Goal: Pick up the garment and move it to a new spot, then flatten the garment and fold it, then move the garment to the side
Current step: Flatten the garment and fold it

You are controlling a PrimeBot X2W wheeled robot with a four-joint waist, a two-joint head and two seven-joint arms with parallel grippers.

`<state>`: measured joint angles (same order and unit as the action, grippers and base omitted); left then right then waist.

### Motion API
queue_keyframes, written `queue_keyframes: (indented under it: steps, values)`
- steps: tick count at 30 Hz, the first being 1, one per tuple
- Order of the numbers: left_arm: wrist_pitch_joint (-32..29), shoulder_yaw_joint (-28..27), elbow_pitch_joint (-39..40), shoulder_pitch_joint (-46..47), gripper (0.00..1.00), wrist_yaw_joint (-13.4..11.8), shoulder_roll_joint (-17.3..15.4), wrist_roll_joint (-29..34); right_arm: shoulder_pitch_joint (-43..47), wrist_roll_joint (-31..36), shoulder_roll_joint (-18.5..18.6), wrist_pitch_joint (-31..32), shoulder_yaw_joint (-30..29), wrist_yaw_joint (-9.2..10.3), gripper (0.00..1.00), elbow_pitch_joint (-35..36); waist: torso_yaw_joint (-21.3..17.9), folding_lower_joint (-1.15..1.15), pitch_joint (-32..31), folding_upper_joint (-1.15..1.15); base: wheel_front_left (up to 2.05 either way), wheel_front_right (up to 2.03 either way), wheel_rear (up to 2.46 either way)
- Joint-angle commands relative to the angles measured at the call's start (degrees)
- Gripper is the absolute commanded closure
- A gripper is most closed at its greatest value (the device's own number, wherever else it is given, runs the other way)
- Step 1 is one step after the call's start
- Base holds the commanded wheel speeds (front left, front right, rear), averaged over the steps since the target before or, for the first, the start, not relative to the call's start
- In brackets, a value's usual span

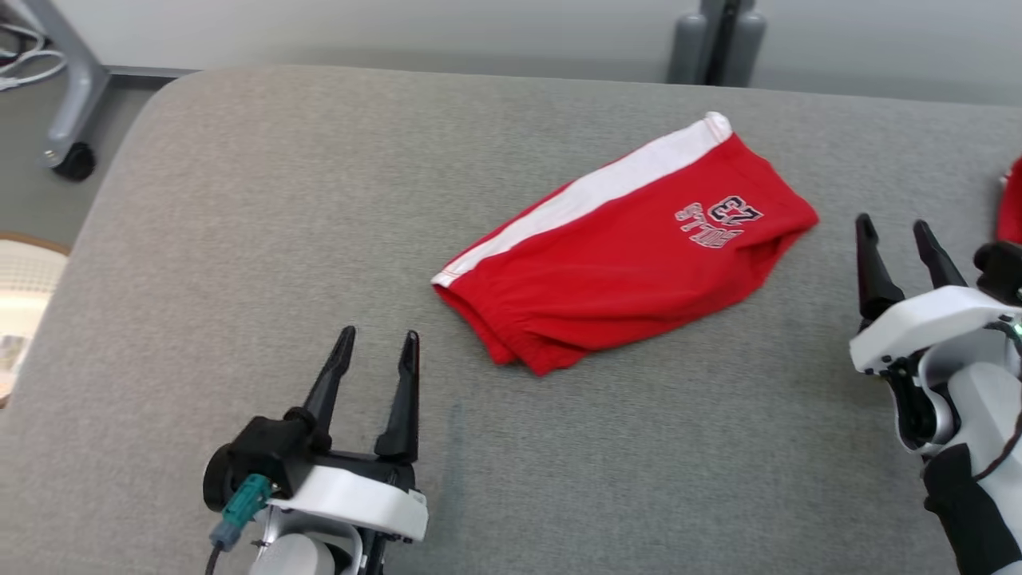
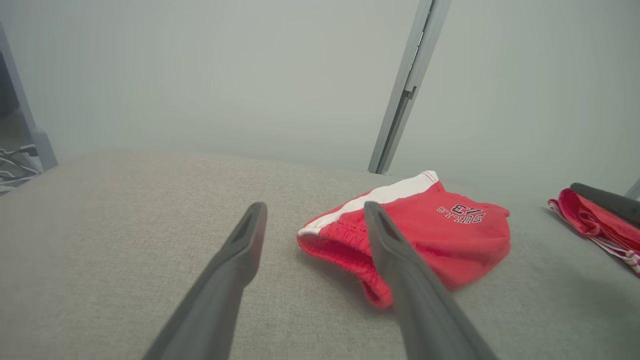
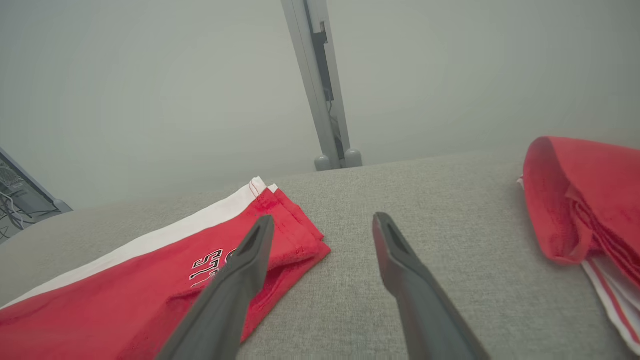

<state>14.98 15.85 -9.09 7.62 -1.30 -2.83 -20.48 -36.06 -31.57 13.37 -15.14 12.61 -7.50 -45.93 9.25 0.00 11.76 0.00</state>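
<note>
Grey fabric tabletop (image 1: 239, 239) is running across the head view, with a pale wall behind it. I am seeing the garment (image 1: 631, 255), red shorts with a white side stripe and printed lettering, lying folded and skewed near the middle. The left gripper (image 1: 379, 335) is hovering at lower left, jaws spread wide and empty, apart from the cloth. The right gripper (image 1: 894, 225) is sitting at the right edge, jaws also gaping, gripping nothing. A second red cloth (image 1: 1012, 200) is peeking in at far right.

Left wrist view: the garment (image 2: 440, 235) is lying beyond the wide-apart fingers, elastic waistband end nearest.

Right wrist view: the garment (image 3: 125, 285) is lying at lower left with one finger crossing over its printed corner; I cannot tell whether they are touching. The second red cloth (image 3: 580, 200) is bunching at right.
</note>
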Motion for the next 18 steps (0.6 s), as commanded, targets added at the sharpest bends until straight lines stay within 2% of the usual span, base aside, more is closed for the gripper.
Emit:
queue_keyframes:
  steps: [1, 9, 18]
  values:
    - [0.2, 0.5, 0.5, -0.4, 0.00, -0.5, -0.2, 0.5, 0.0, -0.8, 0.9, 0.0, -0.5, 0.01, 0.00, -1.5, 1.9, 0.00, -0.2, 0.00, 0.00, 0.00, 0.00]
    - [0.2, 2.3, 1.7, 0.0, 0.00, -2.5, -0.2, 6.6, -6.3, -6.4, 1.8, 2.1, -0.2, 0.01, 0.00, -12.1, 6.7, 0.00, 1.9, 0.00, 0.00, 0.00, 0.00]
    - [0.2, 4.2, 2.0, 1.3, 0.00, -3.8, -0.2, 6.7, -13.8, -6.4, 5.0, 5.4, -0.3, 0.01, 0.00, -24.0, 11.4, 0.00, 4.7, 0.00, 0.00, 0.00, 0.00]
